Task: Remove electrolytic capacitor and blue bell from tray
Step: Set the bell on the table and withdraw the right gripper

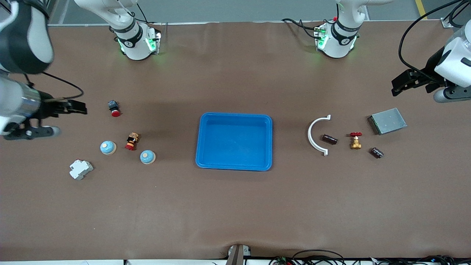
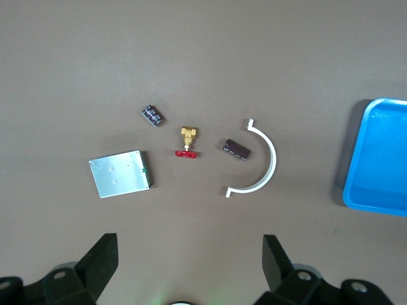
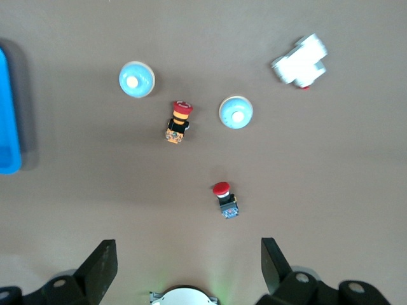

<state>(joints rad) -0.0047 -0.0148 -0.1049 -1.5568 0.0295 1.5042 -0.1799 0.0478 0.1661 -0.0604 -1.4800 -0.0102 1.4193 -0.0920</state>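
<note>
Two dark capacitors lie toward the left arm's end of the table: one (image 1: 330, 139) (image 2: 236, 150) inside a white plastic arc (image 1: 317, 135) (image 2: 257, 162), the other (image 1: 376, 152) (image 2: 152, 115) nearer the front camera. Two pale blue dome bells (image 1: 108, 147) (image 1: 147, 157) (image 3: 236, 112) (image 3: 136, 80) sit toward the right arm's end. A blue tray (image 1: 235, 117) (image 2: 381, 190) (image 3: 6, 146) lies in the middle with nothing in it. My left gripper (image 1: 394, 86) (image 2: 189, 254) hangs open over bare table beside the metal box. My right gripper (image 1: 82, 107) (image 3: 189, 254) hangs open beside the red push button.
A brass valve with a red handle (image 1: 355, 140) (image 2: 187, 141) and a flat metal box (image 1: 387, 120) (image 2: 121, 173) lie by the capacitors. A red push button (image 1: 114, 108) (image 3: 225, 199), a red-and-yellow switch (image 1: 131, 141) (image 3: 179, 121) and a white breaker (image 1: 80, 169) (image 3: 300, 61) lie by the bells.
</note>
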